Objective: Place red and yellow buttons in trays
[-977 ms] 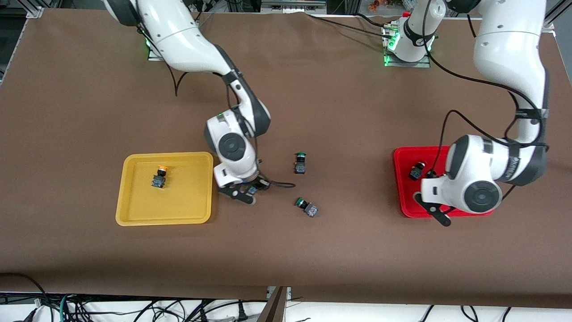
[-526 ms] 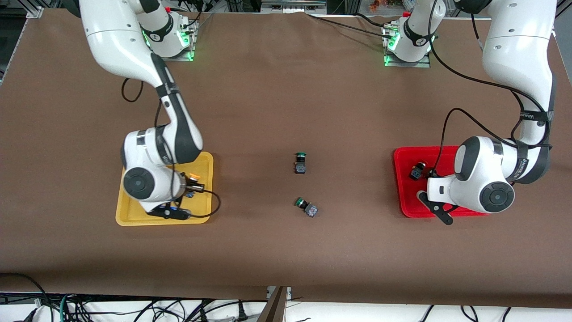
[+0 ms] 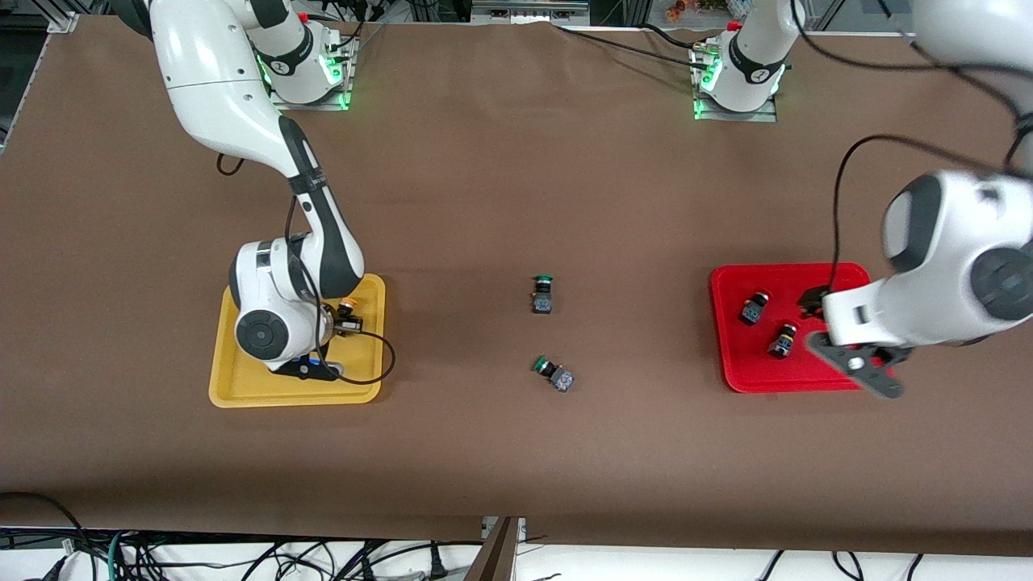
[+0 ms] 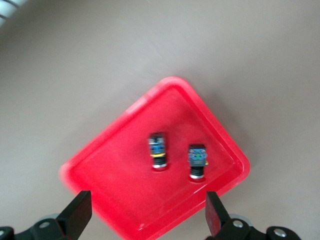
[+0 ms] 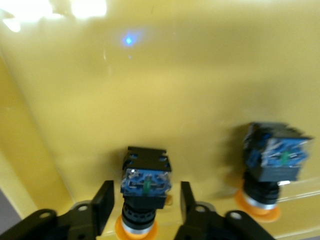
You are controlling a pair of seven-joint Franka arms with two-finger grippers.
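Observation:
The yellow tray holds two yellow buttons in the right wrist view. One button sits between the fingers of my right gripper, with a gap on each side. The other button rests beside it. In the front view my right gripper is low in the tray, and one orange cap shows. The red tray holds two red buttons. My left gripper is open and empty above that tray's edge toward the left arm's end.
Two green-capped buttons lie on the brown table between the trays. In the left wrist view the red tray shows both red buttons beyond my open left gripper.
My right gripper carried a yellow button from the table into the yellow tray and lowered it. My left gripper opened and rose, leaving a second red button in the red tray.

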